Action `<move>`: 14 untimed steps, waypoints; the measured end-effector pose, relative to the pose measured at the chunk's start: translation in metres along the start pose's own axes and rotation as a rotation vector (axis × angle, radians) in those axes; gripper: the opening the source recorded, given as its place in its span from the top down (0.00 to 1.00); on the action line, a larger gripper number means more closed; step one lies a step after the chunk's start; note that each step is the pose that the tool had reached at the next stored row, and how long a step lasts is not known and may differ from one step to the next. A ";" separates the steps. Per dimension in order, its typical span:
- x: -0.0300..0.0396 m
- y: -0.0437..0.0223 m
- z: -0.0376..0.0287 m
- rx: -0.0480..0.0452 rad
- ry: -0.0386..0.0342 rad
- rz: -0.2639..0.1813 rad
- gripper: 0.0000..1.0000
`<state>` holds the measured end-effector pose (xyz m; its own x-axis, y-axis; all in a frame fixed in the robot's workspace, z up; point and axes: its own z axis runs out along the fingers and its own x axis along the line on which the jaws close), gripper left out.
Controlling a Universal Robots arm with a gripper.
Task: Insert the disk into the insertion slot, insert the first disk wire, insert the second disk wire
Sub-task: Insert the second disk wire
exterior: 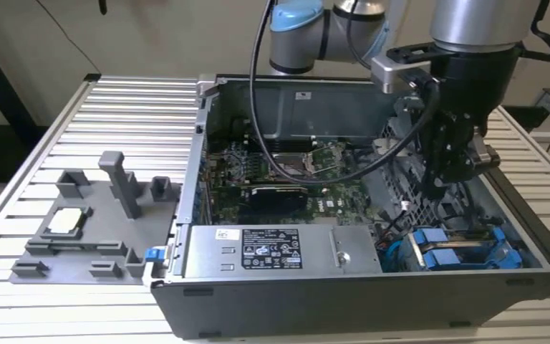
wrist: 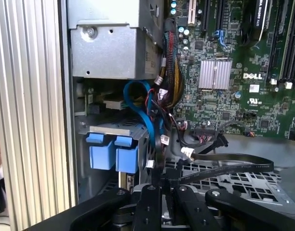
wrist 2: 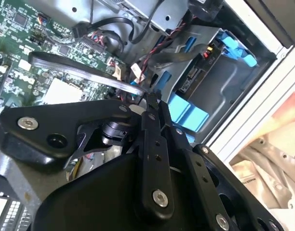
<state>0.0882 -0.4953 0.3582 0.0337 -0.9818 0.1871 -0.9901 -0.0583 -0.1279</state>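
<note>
The open case holds the slot, a grey cage with 2 blue carrier ends; whether the disk sits inside is unclear. The gripper hangs upright above the cage, fingers nearly together, most likely on a black cable.

sticker with print: power-supply box | white lettering: motherboard

silver arm, blue joint caps, black gripper
</note>
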 end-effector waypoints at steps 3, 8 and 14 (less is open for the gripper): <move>0.0068 -0.0042 0.0020 -0.0082 -0.0005 -0.001 0.84; 0.0191 -0.0112 0.0053 -0.0231 -0.0014 -0.004 0.84; 0.0336 -0.0195 0.0092 -0.0400 -0.0024 -0.007 0.84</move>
<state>0.1099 -0.5288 0.3580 0.0412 -0.9818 0.1856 -0.9945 -0.0583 -0.0875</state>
